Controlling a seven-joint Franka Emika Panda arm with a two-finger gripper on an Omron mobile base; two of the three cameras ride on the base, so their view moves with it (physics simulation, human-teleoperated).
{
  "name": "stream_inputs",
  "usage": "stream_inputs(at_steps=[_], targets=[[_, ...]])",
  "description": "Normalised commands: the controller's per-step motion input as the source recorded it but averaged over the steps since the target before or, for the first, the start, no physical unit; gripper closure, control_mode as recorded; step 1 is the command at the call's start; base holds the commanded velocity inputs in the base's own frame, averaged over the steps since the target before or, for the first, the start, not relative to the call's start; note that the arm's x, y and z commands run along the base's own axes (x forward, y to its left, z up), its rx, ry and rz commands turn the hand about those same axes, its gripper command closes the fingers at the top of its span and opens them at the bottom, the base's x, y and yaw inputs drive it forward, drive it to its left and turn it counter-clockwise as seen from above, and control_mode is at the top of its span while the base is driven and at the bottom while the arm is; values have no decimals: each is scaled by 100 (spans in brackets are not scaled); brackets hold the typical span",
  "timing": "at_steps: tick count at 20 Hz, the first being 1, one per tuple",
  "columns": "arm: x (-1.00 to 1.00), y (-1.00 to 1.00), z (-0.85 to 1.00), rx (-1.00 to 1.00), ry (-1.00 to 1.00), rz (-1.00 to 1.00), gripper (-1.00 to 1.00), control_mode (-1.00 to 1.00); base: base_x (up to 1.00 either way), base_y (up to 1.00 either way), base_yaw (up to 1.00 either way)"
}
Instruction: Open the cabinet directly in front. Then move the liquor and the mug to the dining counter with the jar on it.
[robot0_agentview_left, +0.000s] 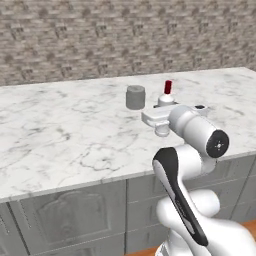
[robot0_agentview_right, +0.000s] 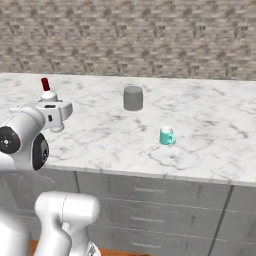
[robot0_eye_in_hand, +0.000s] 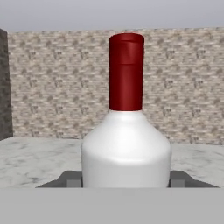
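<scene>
Filling the hand view, the liquor (robot0_eye_in_hand: 126, 148) stands upright between the two dark finger tips (robot0_eye_in_hand: 73, 180), which sit against its sides; the gripper (robot0_agentview_left: 162, 121) is pinching it. It is held in the air above the dining counter (robot0_agentview_right: 210, 115), well apart from the jar (robot0_agentview_left: 135, 97). The mug (robot0_agentview_right: 167, 136) already sits on the marble, well apart. Releasing while the bottle is tilted could topple it; a careless withdrawal could knock the jar. Open marble lies all around, with the front edge near.
</scene>
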Motion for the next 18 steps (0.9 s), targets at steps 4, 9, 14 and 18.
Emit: stream_inputs(at_steps=[4, 9, 14, 18], targets=[[0, 0, 0, 0, 0, 0, 100, 100, 0, 0, 0], [0, 0, 0, 0, 0, 0, 100, 100, 36, 4, -1], [1, 0, 0, 0, 0, 0, 100, -100, 11, 1, 0], [72, 0, -6, 0, 28, -1, 100, -100, 0, 0, 0]])
